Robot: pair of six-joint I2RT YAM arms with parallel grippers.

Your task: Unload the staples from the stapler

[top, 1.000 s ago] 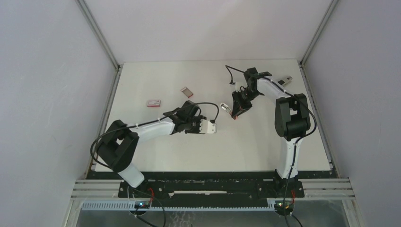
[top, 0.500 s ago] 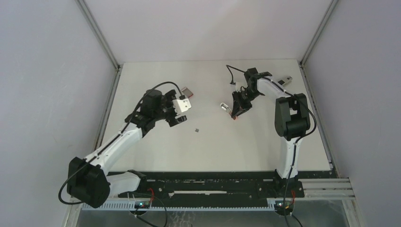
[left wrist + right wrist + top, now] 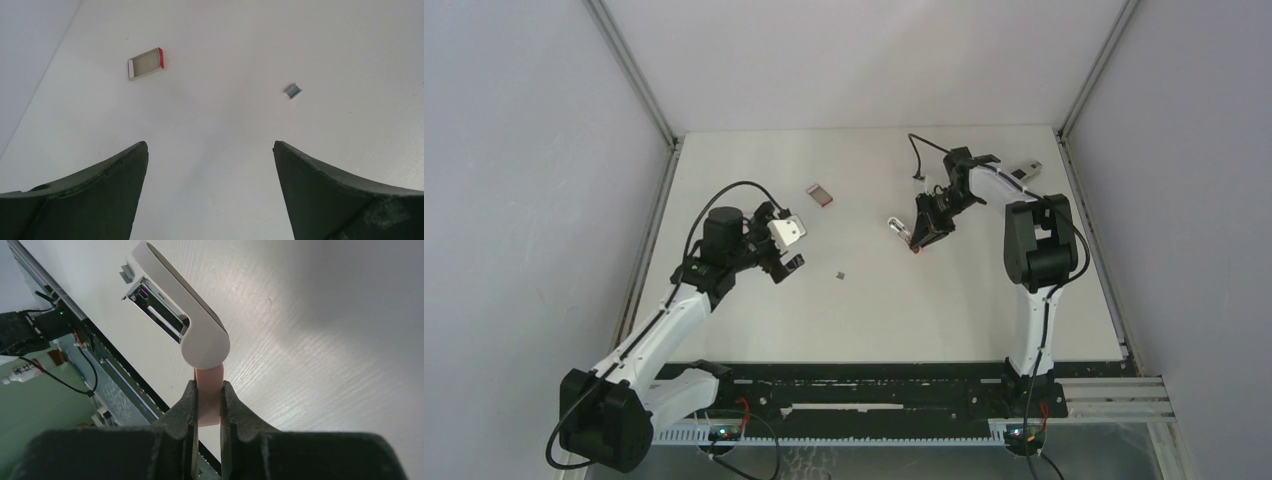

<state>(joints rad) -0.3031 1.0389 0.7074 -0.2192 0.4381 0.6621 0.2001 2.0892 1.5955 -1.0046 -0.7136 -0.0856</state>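
Left arm swung back leftward since earlier frame; left fingers (image 3: 117, 185) released wide, nothing held. Short grey metal staple strip (image 3: 840, 274) lying on white tabletop (image 3: 964, 300), apart from white-and-pink stapler (image 3: 200, 330), which is clamped at pink base by right fingers (image 3: 186, 407). Step judged: strip unloading. Next: stapler to be moved back rightward and released.

Table (image 3: 325, 315) – matt white w/ faint wood-like grain. Stapler (image 3: 205, 340): smooth satin white plastic shell, mirror-bright chrome metal inside, pale pink plastic base. Staples (image 3: 293, 90): grey metal, dull sheen. Box (image 3: 146, 63): matt red/white card. Left end effector (image 3: 210, 150) — dark matt plastic, slightly grainy.
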